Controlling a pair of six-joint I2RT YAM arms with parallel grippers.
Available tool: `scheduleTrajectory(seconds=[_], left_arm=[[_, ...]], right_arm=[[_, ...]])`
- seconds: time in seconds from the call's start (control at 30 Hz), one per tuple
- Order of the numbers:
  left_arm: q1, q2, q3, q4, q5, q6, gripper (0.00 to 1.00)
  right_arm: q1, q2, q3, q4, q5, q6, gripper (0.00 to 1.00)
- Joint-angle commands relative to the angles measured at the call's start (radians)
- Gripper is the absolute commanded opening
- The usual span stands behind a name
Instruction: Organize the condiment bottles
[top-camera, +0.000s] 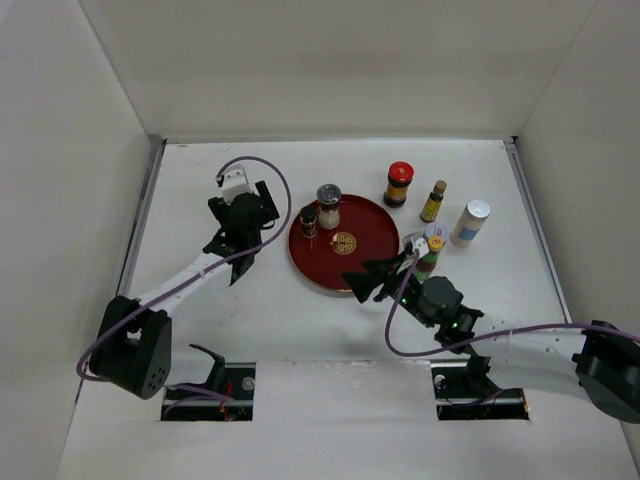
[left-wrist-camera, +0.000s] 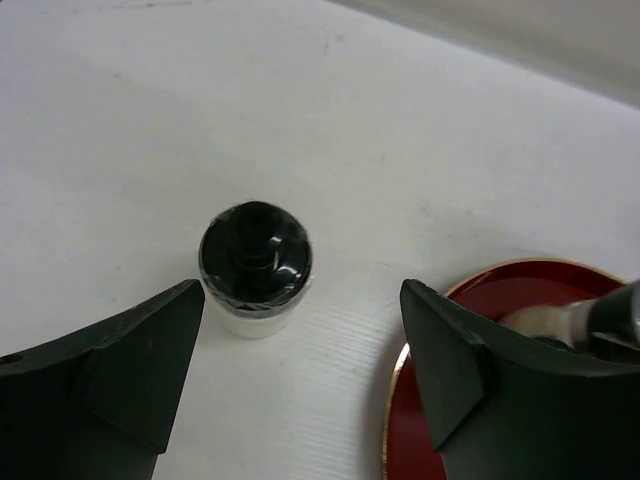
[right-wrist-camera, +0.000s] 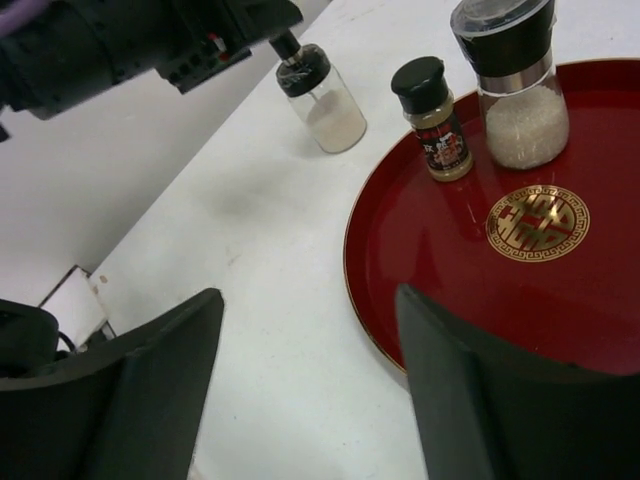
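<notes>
On the white table (top-camera: 200, 160), just left of the round red tray (top-camera: 370, 235): a small clear black-capped bottle (left-wrist-camera: 255, 270), upright, apart from the tray's gold rim. Over it, the left gripper (left-wrist-camera: 302, 298), released, fingers (left-wrist-camera: 120, 370) spread to either side of the cap and touching neither side. Beyond that bottle, toward the left wall (top-camera: 60, 200) and the back wall (top-camera: 330, 70), plenty of bare tabletop.

On the tray, near its far-left edge: a tall grinder (right-wrist-camera: 510, 85) with white grains and a short dark spice bottle (right-wrist-camera: 432, 118), side by side, not touching. Bare red floor all around the gold emblem (right-wrist-camera: 537, 222).

At the tray's near-right rim: the right gripper (right-wrist-camera: 310, 300), likewise released, holding nothing, one finger above the table, the other over the red surface.

Right of the tray, on the table: a red-lidded jar (top-camera: 399, 184), a yellow-capped bottle (top-camera: 433, 201) and a white bottle (top-camera: 470, 222), strung in a loose line toward the right wall (top-camera: 600, 150), with a gap after each. Closer in, tight against the right arm (top-camera: 520, 345) and just off the tray's right edge: two more bottles (top-camera: 428, 248), partly hidden. Open table between the tray and the near edge.
</notes>
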Motion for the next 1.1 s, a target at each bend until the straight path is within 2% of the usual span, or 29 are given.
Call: scheduleTrajectory(seconds=[0.0,0.13,0.3,0.47,0.57,0.67,0.8,0.93,1.07], left_arm=[[0.025,0.050,0.030,-0.024,-0.007,0.005,0.79],[0.062,0.110,0.046,0.003,-0.018,0.010,0.79],[0.099,0.188,0.087,0.037,-0.002,0.018,0.78],[0.103,0.227,0.109,0.074,-0.001,0.024,0.72],[0.105,0.247,0.113,0.089,-0.001,0.027,0.66],[0.106,0.254,0.118,0.086,-0.001,0.027,0.49],[0.106,0.216,0.101,0.075,-0.002,0.027,0.35],[0.090,0.084,0.061,0.060,-0.010,0.030,0.32],[0.005,-0.058,0.054,-0.036,-0.013,0.027,0.32]], right_arm=[[-0.003,0.004,0.009,0.064,-0.024,0.008,0.82],[-0.003,-0.004,0.009,0.064,-0.032,0.007,0.88],[-0.003,0.013,0.014,0.066,-0.038,0.008,0.87],[-0.003,0.030,0.017,0.072,-0.047,0.010,0.85],[-0.003,0.025,0.018,0.072,-0.047,0.008,0.85],[-0.003,0.029,0.018,0.072,-0.050,0.011,0.84],[-0.003,0.007,0.012,0.072,-0.047,0.010,0.84],[-0.004,-0.008,0.007,0.072,-0.046,0.011,0.84],[-0.007,0.004,0.006,0.072,-0.046,0.017,0.84]])
